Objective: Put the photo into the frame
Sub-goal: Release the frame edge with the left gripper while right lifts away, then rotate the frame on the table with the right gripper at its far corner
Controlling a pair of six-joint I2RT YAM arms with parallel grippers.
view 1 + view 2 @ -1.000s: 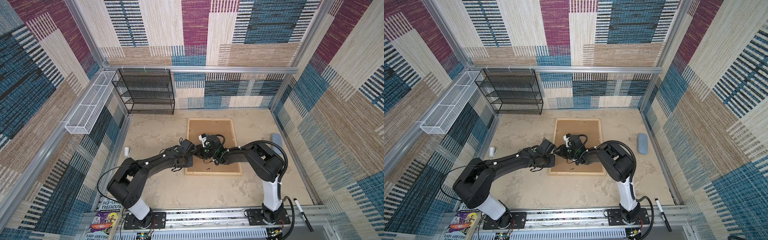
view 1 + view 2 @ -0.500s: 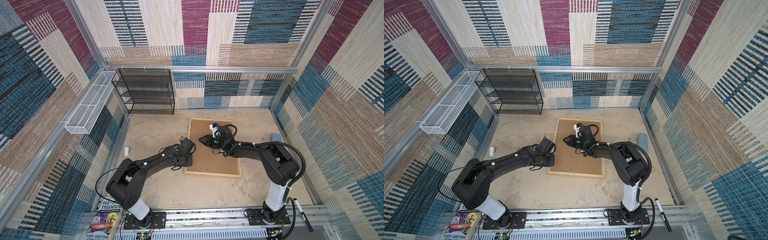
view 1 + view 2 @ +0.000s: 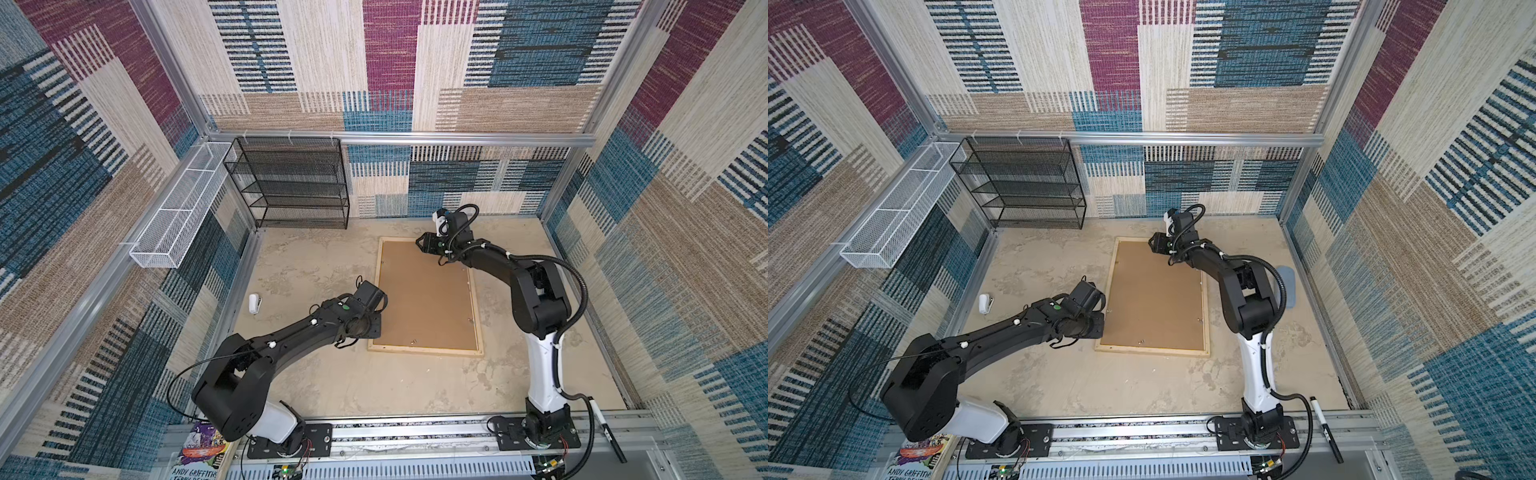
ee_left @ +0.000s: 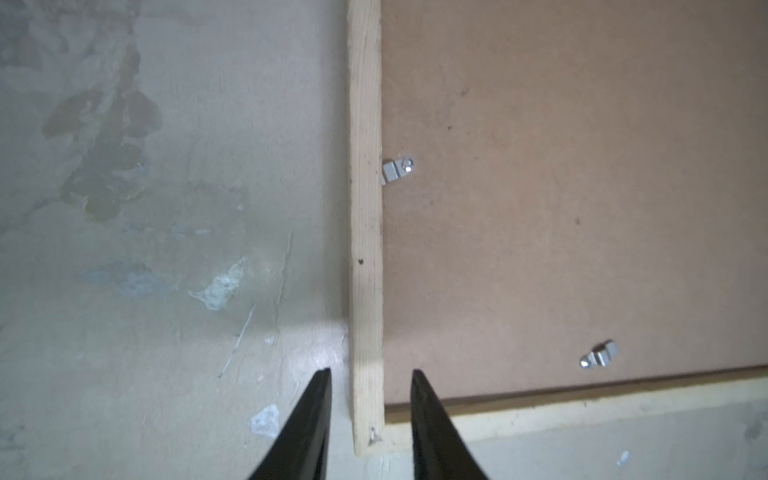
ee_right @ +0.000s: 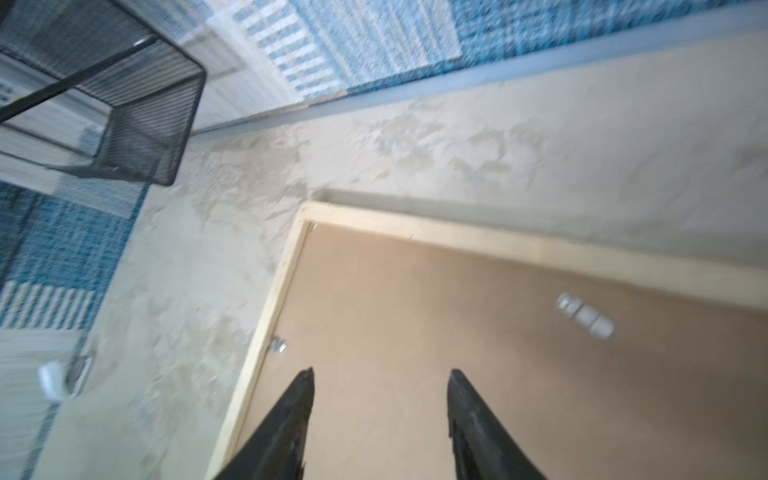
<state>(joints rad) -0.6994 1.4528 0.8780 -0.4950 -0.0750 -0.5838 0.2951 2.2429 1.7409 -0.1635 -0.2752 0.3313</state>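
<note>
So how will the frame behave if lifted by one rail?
Probably stiff: the frame has wooden rails and a hardboard backing. It's wide and flat, so a grip by the left gripper near one corner would likely let it swing or twist.

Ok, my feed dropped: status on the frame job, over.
Left end effector open, astride left rail of frame. Right end effector open, empty, over backing board. Frame back side up, backing board in it. Photo not in view.
</note>
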